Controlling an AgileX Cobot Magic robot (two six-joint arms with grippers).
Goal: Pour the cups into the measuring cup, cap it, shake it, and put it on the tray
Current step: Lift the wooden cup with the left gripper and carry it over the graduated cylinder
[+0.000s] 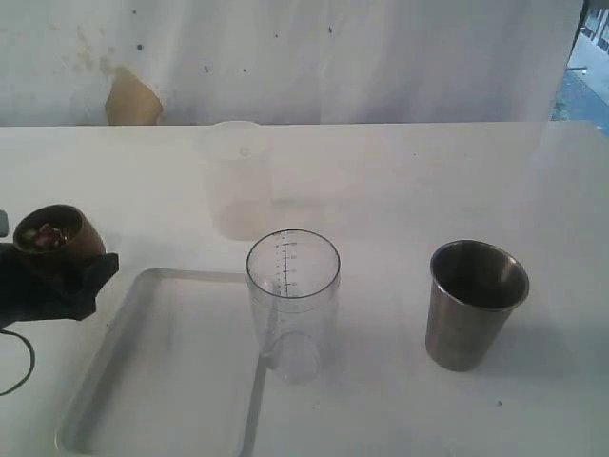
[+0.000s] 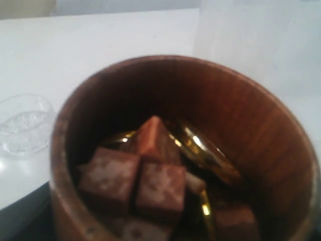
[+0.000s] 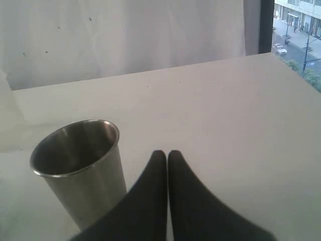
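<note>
Pinches wooden cup (image 1: 52,233) in left gripper (image 1: 59,271) at far left of exterior view, black fingers closed on its lower body, cup lifted off white table (image 1: 400,181) and tipped with mouth toward camera, just left of tray (image 1: 171,371). Shows inside, in left wrist view, brown cubes (image 2: 156,187) and shiny gold curved pieces (image 2: 205,150); fingers hidden there. Puts clear domed lid (image 2: 22,125) on table near cup. Presses right gripper (image 3: 167,153) fingers together, holding nothing, with steel tumbler (image 3: 80,165) upright just beside them; cannot tell whether touching. Stands measuring cup (image 1: 292,305) upright at tray's right rim, between tray and steel tumbler, well apart from left gripper. Carries black graduation scale up its far wall, numerals too small to read. Sets frosted cup (image 1: 238,181) upright behind measuring cup, farther back on table.
</note>
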